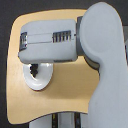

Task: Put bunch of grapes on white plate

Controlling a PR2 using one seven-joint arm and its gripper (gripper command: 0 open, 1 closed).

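Observation:
The white plate (pixel 40 79) lies on the wooden table toward the exterior view's left, its upper part covered by my grey forearm (pixel 47 41). A dark lumpy shape (pixel 33 69) sticks out from under the forearm's left end, over the plate's upper left area. This is where my gripper (pixel 33 67) points down. At this size I cannot separate dark fingers from dark grapes. No green stem end shows, and no bunch of grapes lies anywhere else on the table. Whether the fingers are open or shut is hidden.
The tan wooden table (pixel 60 97) has rounded corners and dark floor around it. My large grey upper arm and shoulder (pixel 102 55) cover the table's right side. White base parts (pixel 60 121) show at the bottom edge.

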